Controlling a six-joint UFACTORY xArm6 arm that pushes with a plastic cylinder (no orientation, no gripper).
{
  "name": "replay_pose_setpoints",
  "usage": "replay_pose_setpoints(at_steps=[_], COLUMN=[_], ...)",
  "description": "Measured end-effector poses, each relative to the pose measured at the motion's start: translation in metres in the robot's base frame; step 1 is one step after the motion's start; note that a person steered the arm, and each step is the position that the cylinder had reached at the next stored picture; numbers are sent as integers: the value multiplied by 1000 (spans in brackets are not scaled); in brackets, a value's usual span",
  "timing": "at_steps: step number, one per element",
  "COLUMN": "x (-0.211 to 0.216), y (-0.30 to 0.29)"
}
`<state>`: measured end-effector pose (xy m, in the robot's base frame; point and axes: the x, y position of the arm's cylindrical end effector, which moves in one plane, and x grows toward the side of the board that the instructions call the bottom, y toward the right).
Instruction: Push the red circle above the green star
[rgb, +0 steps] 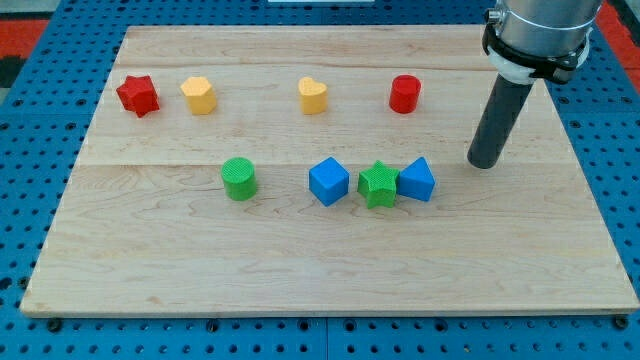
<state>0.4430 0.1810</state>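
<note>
A single camera looks down at a steep angle from beyond the near long edge of the wooden tabletop (330, 270), facing its far edge. It stands far enough back that nearly the whole board fits the frame, the far edge narrower than the near one, with blue pegboard (40, 120) showing on the left, right and bottom. The arm enters from the view's top right, cut off by the frame, and my tip (483, 163) stands inside the view. No second view shares the scene.
</note>
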Motion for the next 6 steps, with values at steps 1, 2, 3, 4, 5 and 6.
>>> replay_pose_setpoints(at_steps=[1, 2, 3, 4, 5, 6], x=[0, 2, 7, 18, 22, 22], y=[0, 6, 20, 43, 55, 55])
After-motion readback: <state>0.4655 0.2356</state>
